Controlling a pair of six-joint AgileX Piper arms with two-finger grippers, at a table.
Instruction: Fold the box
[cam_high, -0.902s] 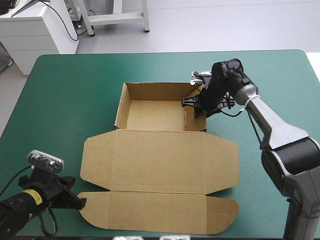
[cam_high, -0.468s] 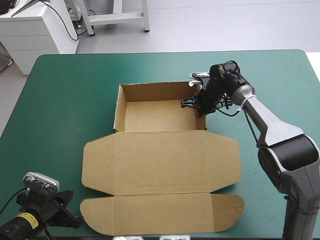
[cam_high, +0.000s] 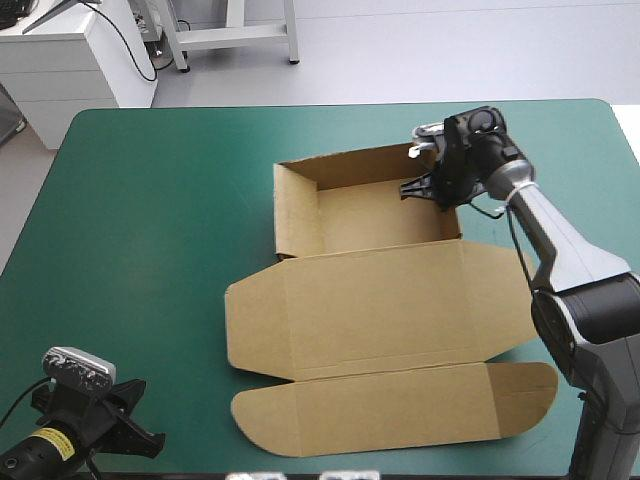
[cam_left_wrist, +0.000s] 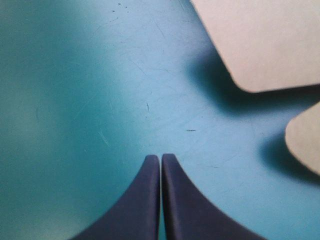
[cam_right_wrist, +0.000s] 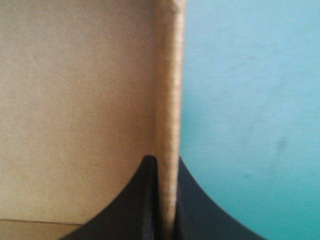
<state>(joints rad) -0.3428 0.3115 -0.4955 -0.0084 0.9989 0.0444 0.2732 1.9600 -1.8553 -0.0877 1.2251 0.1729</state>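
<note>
Brown cardboard box (cam_high: 380, 300): tray formed, lid flat.
Its wall pinched by right gripper (cam_right_wrist: 162, 159) fingers; left gripper (cam_left_wrist: 160, 157) fingers closed, empty.

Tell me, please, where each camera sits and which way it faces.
High view: above, behind the robot, facing down onto table and box; left gripper and right gripper show.
Left wrist view: above that wrist, facing down past its shut fingers onto the table and two flap corners.
Right wrist view: above that wrist, along fingers shut on a box wall.
All three share the box.
</note>
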